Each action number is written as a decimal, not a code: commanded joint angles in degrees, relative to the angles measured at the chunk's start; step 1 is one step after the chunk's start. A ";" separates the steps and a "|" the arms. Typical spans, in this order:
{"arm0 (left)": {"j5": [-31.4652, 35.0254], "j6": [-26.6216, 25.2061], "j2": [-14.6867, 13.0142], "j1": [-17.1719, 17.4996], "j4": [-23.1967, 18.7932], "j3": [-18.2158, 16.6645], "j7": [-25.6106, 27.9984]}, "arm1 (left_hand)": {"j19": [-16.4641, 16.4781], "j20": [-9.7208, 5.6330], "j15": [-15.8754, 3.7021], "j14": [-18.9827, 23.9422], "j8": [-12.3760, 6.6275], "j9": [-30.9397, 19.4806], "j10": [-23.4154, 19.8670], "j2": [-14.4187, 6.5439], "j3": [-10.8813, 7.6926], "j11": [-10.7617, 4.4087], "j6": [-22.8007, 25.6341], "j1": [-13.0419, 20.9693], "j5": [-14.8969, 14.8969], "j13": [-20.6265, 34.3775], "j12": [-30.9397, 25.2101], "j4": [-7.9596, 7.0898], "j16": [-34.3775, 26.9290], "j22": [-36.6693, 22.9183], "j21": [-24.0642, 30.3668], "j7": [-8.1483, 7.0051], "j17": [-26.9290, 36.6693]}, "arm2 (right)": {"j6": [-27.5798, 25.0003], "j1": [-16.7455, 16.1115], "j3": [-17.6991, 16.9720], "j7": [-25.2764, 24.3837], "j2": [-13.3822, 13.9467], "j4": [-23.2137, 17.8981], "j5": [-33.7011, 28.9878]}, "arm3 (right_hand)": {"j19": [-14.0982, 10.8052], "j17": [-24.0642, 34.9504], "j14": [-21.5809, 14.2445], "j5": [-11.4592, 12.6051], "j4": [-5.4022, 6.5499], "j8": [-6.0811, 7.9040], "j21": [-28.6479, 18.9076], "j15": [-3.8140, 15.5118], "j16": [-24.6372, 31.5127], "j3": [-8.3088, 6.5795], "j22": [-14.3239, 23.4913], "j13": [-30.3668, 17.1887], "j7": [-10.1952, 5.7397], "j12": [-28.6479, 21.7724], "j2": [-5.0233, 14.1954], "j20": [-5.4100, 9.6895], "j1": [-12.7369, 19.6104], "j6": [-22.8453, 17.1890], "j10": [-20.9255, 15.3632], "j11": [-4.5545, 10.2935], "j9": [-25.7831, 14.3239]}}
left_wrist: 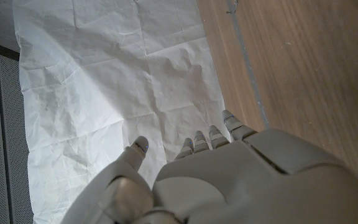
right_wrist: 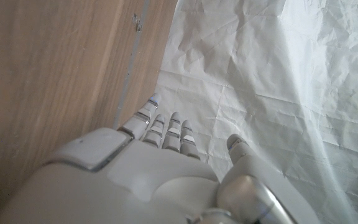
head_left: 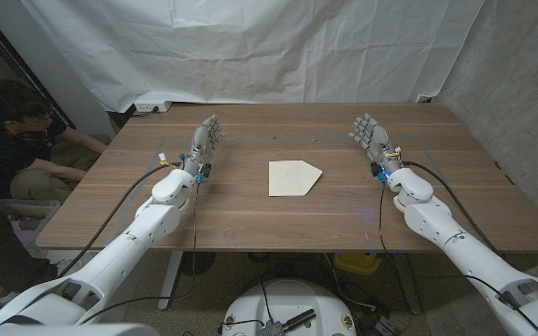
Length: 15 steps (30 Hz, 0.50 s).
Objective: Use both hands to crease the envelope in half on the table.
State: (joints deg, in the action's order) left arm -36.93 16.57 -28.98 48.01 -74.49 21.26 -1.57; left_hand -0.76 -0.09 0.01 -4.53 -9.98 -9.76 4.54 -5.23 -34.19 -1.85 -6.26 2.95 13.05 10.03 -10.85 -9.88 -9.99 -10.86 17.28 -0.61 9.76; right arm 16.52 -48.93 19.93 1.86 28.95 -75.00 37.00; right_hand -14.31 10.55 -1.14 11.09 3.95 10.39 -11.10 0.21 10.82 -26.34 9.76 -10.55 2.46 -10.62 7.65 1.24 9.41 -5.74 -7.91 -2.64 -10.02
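Envelope (head_left: pixel 293 177) lies flat at tabletop (head_left: pixel 250 219) centre, flap open toward 3 o'clock. Left hand (head_left: pixel 206 142) at 9 o'clock and right hand (head_left: pixel 372 137) at 3 o'clock stand empty, fingers extended. Likely light, thin, slippery; pin one edge, lift the opposite.

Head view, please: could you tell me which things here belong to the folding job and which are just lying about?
For the job:
envelope, flap open, between the hands
left hand, open
right hand, open
table

Just about:
white sheet behind the table
person seated beside the table
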 commanded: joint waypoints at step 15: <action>4.73 1.19 -1.09 -0.69 -0.07 0.84 0.31 | -0.28 -0.05 0.01 -0.08 -0.59 -0.15 -0.40 -4.71 -0.60 -0.05 0.12 0.35 0.36 0.26 -0.52 0.03 -0.45 -0.27 0.25 -0.10 0.16 | -3.71 -1.52 -3.38 -0.29 -2.68 -2.80 -4.47 | -0.55 0.08 -0.61 0.30 -0.26 0.33 -0.37 -0.20 0.27 -0.29 0.28 -0.18 0.34 -0.44 1.30 -0.31 0.62 -0.48 -0.63 -0.37 -0.31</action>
State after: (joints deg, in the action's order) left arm -35.93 18.13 -28.12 47.87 -73.01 21.24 -3.06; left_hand -0.75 -0.09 0.01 -4.53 -10.20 -9.76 4.54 -4.85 -34.26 -1.84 -6.25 3.33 13.05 10.03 -10.85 -9.96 -9.99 -11.00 17.27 -0.61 9.76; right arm 14.34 -49.62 17.68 2.01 27.14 -76.68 34.97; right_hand -14.30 10.54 -1.13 11.08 3.95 10.38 -11.10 0.20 10.82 -26.34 9.75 -10.55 2.57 -10.82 7.65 1.23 9.41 -5.84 -7.91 -2.64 -10.01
